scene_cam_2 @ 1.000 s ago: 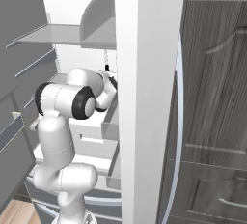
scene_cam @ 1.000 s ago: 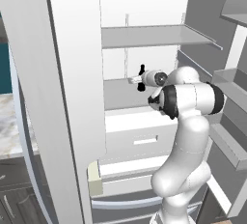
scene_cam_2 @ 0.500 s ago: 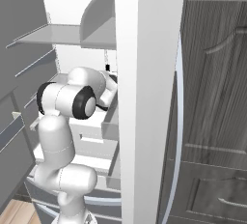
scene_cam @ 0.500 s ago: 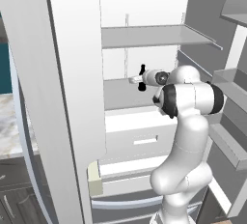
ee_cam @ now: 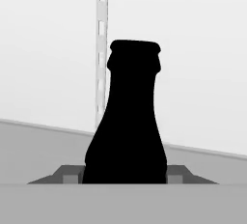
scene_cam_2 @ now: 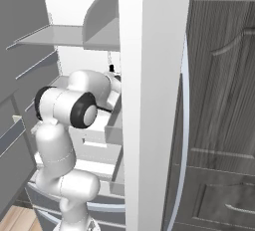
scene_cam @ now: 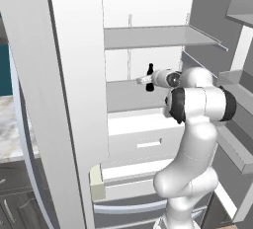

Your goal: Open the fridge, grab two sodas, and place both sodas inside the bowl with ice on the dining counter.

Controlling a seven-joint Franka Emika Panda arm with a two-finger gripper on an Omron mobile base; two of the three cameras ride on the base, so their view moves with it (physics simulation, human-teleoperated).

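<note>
End effector (ee_cam: pixel 125 172) clamped on dark soda bottle (ee_cam: pixel 126 121) inside the fridge (scene_cam: pixel 148 35)

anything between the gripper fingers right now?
Yes. In the hand view the dark soda bottle stands between the gripper fingertips, one at each side of its body. The left base view shows it above the fridge shelf.

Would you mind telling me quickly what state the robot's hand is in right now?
Hand: closed on the black soda bottle, one finger on each side of it, inside the open fridge.
</note>
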